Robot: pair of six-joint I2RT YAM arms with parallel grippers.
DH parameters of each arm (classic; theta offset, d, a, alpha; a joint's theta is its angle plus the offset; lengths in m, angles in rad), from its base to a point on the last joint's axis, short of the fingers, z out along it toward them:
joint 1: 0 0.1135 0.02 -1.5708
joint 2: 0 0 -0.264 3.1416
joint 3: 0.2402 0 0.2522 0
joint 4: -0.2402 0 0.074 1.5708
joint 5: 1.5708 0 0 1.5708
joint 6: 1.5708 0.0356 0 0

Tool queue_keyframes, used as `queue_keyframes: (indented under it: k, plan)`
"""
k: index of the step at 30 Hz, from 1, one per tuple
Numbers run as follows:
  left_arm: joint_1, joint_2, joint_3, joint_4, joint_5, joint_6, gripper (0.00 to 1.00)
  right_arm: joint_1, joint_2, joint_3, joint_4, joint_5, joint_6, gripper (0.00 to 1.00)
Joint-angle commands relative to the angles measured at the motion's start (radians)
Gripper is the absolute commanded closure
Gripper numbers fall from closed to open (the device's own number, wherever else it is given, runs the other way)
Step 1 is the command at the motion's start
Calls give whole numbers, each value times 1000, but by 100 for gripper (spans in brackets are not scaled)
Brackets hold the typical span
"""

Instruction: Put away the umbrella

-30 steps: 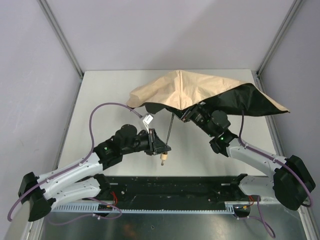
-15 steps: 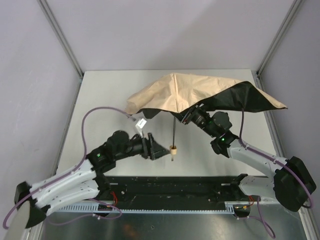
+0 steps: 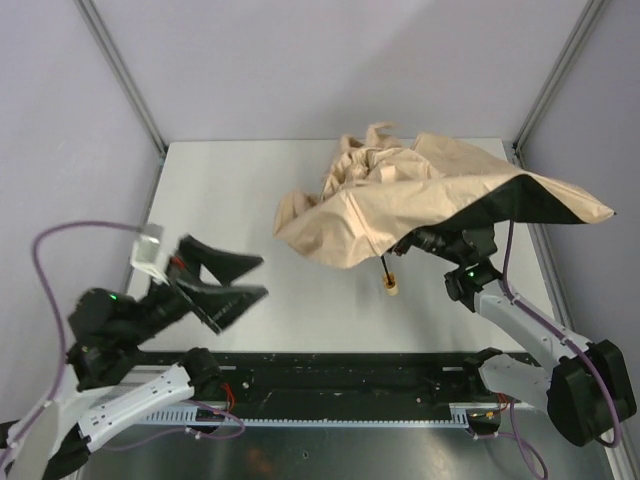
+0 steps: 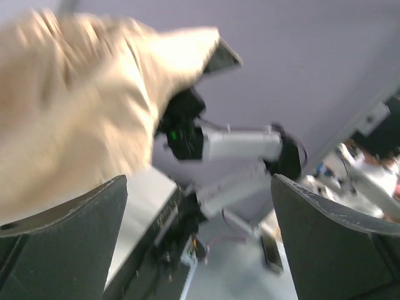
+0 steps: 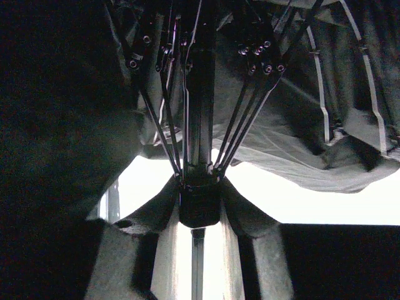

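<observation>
The umbrella [image 3: 400,195] lies half collapsed at the table's right, its tan fabric crumpled over black ribs. Its small tan handle [image 3: 390,287] pokes out below the canopy on a thin black shaft. My left gripper [image 3: 262,277] is raised at the left, well away from the umbrella, with jaws wide open and nothing between them [image 4: 199,181]. The blurred tan fabric [image 4: 75,106] fills the upper left of the left wrist view. My right gripper [image 5: 200,190] sits under the canopy, shut on the umbrella's black runner [image 5: 200,206] where the ribs meet. The canopy hides it from above.
The white table [image 3: 230,190] ends at grey walls on three sides. A black rail [image 3: 340,375] with the arm bases runs along its near edge. My right arm [image 3: 520,320] reaches in from the lower right, also visible in the left wrist view [image 4: 231,144].
My left gripper opened, let go of the handle and swung back left and upward. The canopy crumpled and shifted right, and the handle moved right with it. The right gripper kept its hold.
</observation>
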Motion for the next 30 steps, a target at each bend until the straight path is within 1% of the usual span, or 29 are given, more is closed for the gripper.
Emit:
queue_keyframes:
  k: [1,3,5,7,9,11,13,16,20,23,26,28,30]
  plan:
    - [-3,255,293,-146,-276,75,1,7,-65,5,77,-171,-192,100]
    - [-2,358,400,-161,-335,111,1,10,-69,5,81,-181,-203,100]
    - [1,424,468,-165,-380,143,1,11,-70,5,76,-194,-216,100]
    - [8,478,517,-155,-372,169,1,15,-71,4,65,-208,-234,100]
    - [26,528,552,-146,-300,189,1,25,-76,5,50,-219,-253,100]
    - [52,572,570,-139,-180,189,0,34,-77,5,59,-229,-251,100]
    - [77,607,570,-135,-95,187,0,41,-75,5,81,-234,-236,100]
    - [96,633,546,-129,-33,208,1,53,-68,5,98,-228,-227,100]
    - [102,608,485,-127,-53,245,1,62,-56,6,93,-202,-222,100]
    - [103,519,392,-114,-102,249,1,62,-48,6,88,-175,-208,100]
    - [103,414,272,-70,-147,250,1,65,-18,6,144,-187,-137,100]
    - [103,367,207,-38,-147,237,0,73,-3,6,173,-199,-104,100]
    - [103,342,161,2,-109,222,0,82,2,6,176,-203,-95,100]
